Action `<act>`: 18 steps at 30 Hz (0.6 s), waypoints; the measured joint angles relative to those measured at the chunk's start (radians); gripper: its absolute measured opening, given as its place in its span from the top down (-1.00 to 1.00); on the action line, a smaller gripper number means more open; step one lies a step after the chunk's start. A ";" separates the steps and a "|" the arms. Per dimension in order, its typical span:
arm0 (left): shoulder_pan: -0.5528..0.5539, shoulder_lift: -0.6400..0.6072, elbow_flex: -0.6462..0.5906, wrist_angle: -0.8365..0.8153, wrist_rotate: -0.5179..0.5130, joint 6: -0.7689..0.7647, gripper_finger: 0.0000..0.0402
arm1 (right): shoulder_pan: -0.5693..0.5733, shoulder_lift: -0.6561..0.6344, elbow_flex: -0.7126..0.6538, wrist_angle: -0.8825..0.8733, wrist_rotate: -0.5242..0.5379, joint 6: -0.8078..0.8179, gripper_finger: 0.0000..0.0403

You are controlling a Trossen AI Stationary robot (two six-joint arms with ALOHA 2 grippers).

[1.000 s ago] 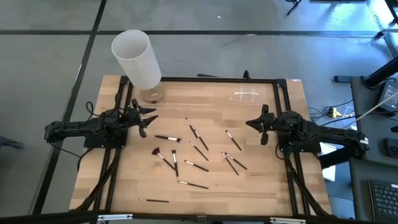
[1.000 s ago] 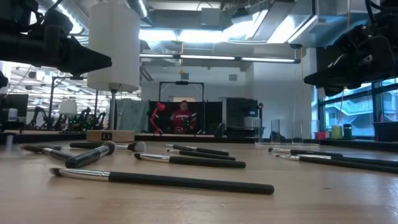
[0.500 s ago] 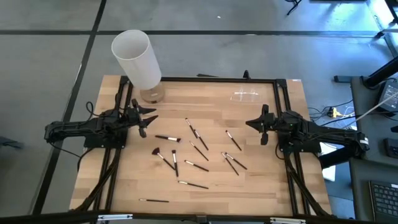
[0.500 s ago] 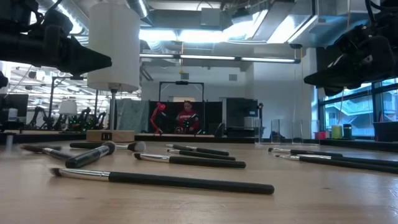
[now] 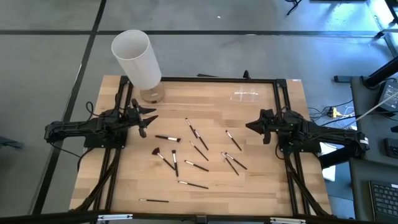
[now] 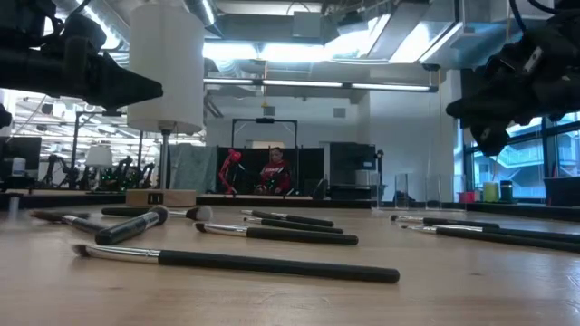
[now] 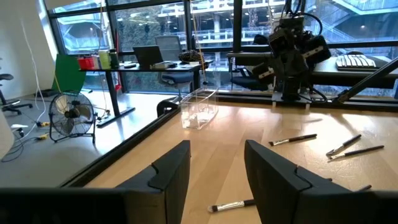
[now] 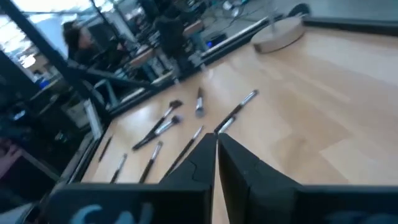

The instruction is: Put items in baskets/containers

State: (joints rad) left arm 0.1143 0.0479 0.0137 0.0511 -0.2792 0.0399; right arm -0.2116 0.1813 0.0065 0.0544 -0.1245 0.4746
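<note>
Waiting at the start, I see every makeup brush point(image 5: 198, 149) loose on the desk point(image 5: 261, 180) between my part-open, empty left hand point(image 5: 148, 117) and shut, empty right hand point(image 5: 251, 124), the clear holder point(image 5: 246, 96) beyond the latter unfilled.

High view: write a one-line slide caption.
Makeup brushes lie scattered between two raised arms; the clear holder waits empty beyond them.

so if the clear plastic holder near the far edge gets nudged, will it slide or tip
The clear plastic holder looks thin-walled and holds nothing visible, so it is probably light and would likely skid on the smooth wooden table. It sits low and boxy, so tipping seems less likely than sliding. Its slick walls may be slippery to grip.
</note>
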 joint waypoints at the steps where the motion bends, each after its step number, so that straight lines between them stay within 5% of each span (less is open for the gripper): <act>1: 0.001 0.000 0.000 0.003 -0.018 0.000 0.26 | 0.000 0.000 0.000 -0.002 0.018 0.000 0.90; 18: 0.001 0.001 0.000 0.005 -0.086 0.028 0.26 | 0.006 0.050 0.000 -0.029 0.060 -0.041 0.90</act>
State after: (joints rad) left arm 0.1153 0.0486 0.0135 0.0558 -0.3648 0.0677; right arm -0.2059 0.2310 0.0063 0.0258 -0.0648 0.4336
